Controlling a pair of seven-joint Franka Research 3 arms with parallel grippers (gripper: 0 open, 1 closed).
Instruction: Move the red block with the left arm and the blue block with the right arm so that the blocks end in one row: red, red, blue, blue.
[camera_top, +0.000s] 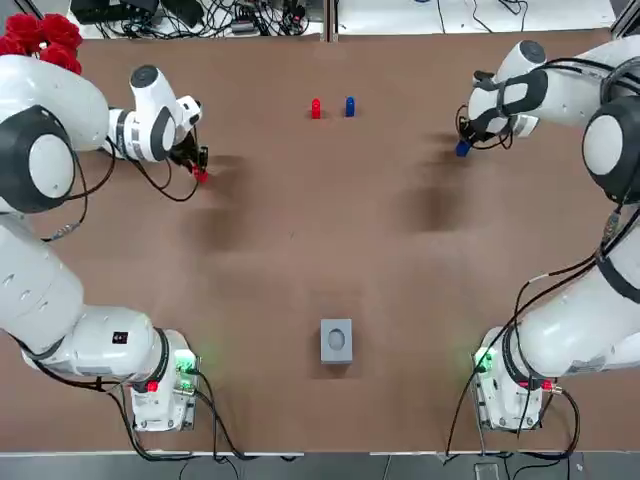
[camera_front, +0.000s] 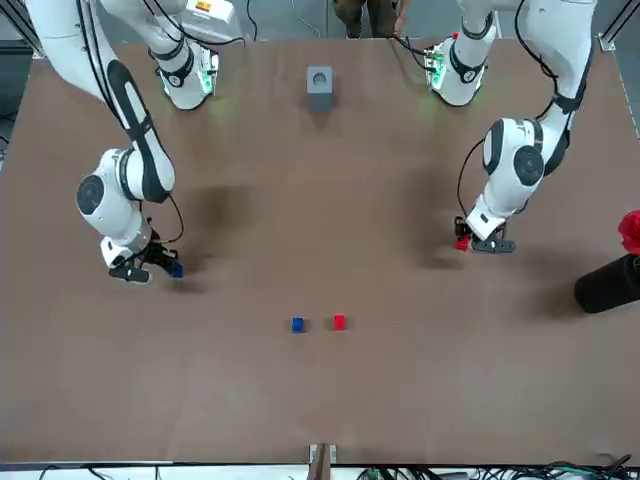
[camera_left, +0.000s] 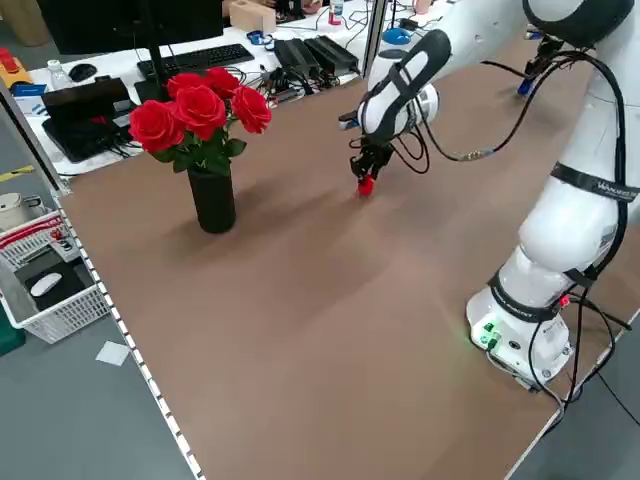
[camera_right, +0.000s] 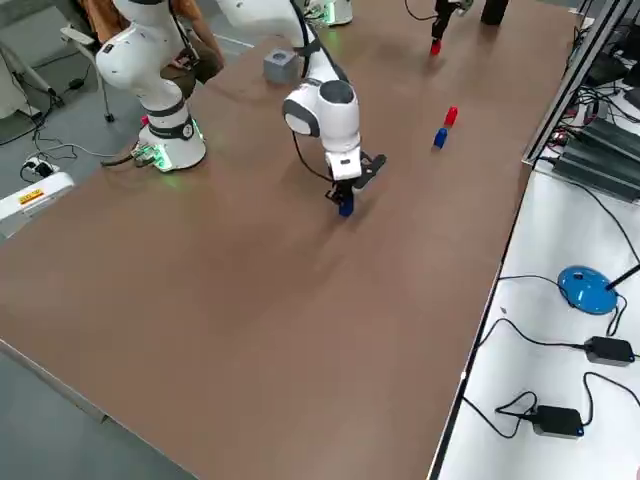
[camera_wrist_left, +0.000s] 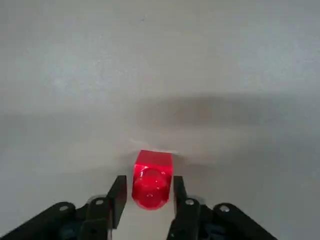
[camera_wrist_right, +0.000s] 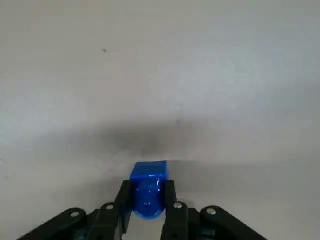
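Observation:
A red block (camera_top: 201, 176) lies on the brown table at the far left. My left gripper (camera_top: 200, 162) stands low over it, open. In the left wrist view its fingers (camera_wrist_left: 119, 196) flank the red block (camera_wrist_left: 152, 172) with a thin gap on one side. At the far right my right gripper (camera_top: 464, 141) is shut on a blue block (camera_top: 462, 150). The right wrist view shows both pads pressed on that blue block (camera_wrist_right: 148, 172). A second red block (camera_top: 316, 108) and a second blue block (camera_top: 349, 105) stand side by side at the far middle.
A small grey box (camera_top: 336, 340) sits in the near middle between the arm bases. A black vase of red roses (camera_top: 38, 38) stands at the far left corner. Cables and desk gear lie beyond the far edge.

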